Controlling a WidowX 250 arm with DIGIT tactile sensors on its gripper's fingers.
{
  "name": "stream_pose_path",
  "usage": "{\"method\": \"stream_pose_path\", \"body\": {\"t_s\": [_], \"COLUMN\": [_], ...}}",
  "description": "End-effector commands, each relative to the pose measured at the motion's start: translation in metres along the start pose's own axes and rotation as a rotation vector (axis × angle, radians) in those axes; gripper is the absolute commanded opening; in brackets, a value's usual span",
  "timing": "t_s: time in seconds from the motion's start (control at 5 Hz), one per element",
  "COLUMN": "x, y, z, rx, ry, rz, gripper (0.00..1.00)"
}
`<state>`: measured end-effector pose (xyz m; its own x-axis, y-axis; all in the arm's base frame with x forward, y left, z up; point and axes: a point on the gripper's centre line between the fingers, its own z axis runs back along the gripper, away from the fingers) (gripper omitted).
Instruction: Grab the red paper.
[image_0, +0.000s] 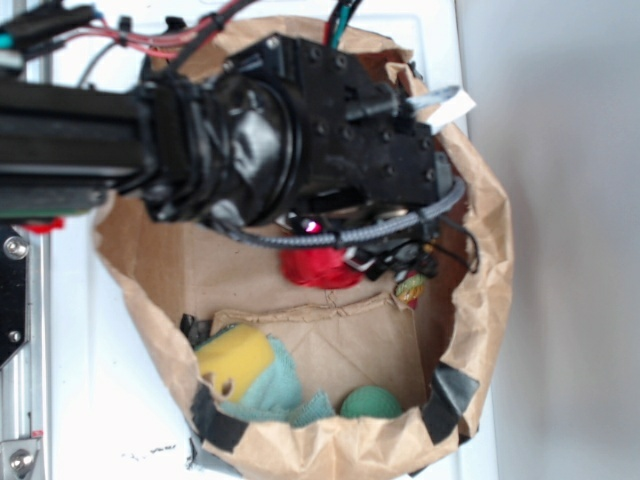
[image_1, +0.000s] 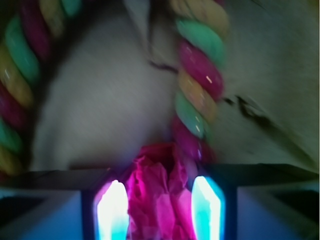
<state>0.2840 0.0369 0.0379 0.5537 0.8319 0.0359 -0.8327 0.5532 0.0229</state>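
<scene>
Gripper (image_1: 159, 210) clamps red paper (image_1: 159, 192); exterior hides grip.

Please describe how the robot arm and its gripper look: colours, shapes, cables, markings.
The black, boxy arm has a round taped joint, visible screws, a grey corrugated cable, and red and black wires at top. The gripper has two pale, glowing, pointed fingers.

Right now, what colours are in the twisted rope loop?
Red, yellow and green strands on the twisted rope loop; clearest in the wrist view.
</scene>
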Motion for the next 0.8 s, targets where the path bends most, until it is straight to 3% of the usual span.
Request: {"method": "stream_pose_path", "body": {"t_s": [0.0, 0.2, 0.4, 0.6], "x": [0.038, 0.022, 0.01, 0.008], "y": [0.009, 0.003, -0.011, -0.017], "z": [0.056, 0.085, 0.101, 0.107], "rx": [-0.187, -0.266, -0.281, -0.21], "ry": [-0.294, -0.323, -0.156, -0.081], "rz": [-0.464, -0.706, -0.943, -1.079], "gripper": [0.0, 0.0, 0.0, 0.0]}}
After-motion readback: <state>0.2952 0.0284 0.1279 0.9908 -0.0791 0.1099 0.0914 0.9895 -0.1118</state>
